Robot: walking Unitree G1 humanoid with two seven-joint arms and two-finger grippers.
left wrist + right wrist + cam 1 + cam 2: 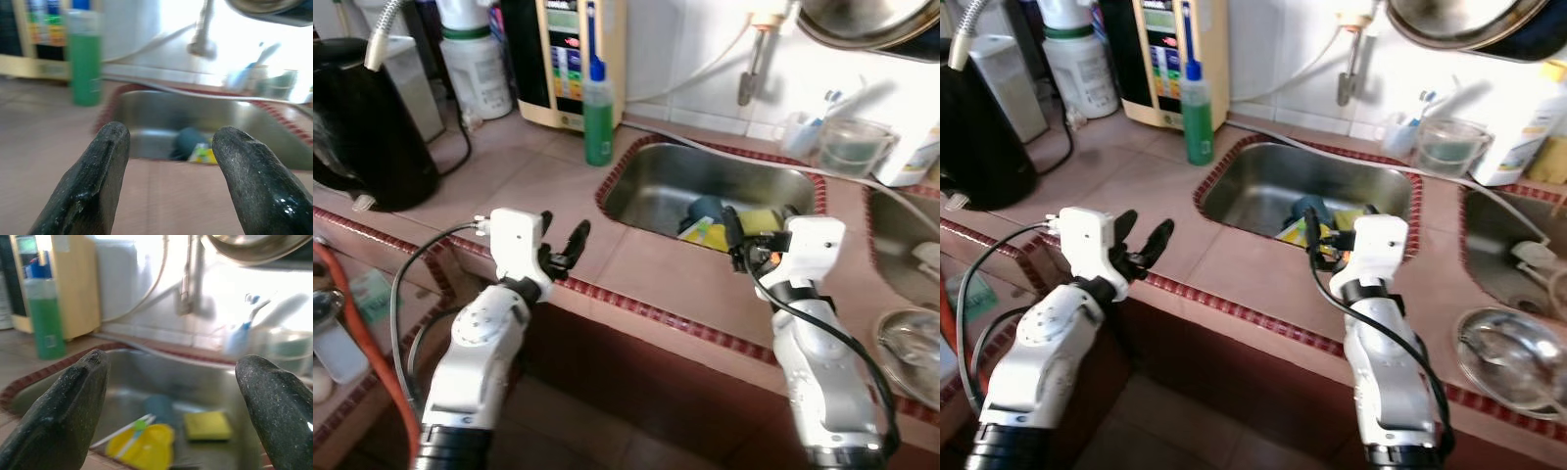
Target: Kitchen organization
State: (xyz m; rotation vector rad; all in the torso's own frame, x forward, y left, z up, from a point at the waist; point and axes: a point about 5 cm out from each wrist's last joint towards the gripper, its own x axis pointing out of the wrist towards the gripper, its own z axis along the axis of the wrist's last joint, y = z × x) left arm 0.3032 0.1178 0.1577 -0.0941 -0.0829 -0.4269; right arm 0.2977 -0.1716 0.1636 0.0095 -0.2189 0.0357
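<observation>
Low in the frame, I hold the left gripper (570, 245) and right gripper (176, 382), jaws apart and empty, before the sink (646, 176). Its yellow sponge (208, 425), yellow dish (146, 445) and blue cup (159, 406) remain inside; organizing looks barely started.

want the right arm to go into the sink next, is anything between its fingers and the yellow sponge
Nothing visible does. The right gripper is open at the sink's near rim, and the yellow sponge lies on the bottom beyond it, beside a yellow dish.

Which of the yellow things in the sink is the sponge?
The flat rectangular yellow sponge, lying beside the rounder yellow dish that has a utensil across it.
</observation>
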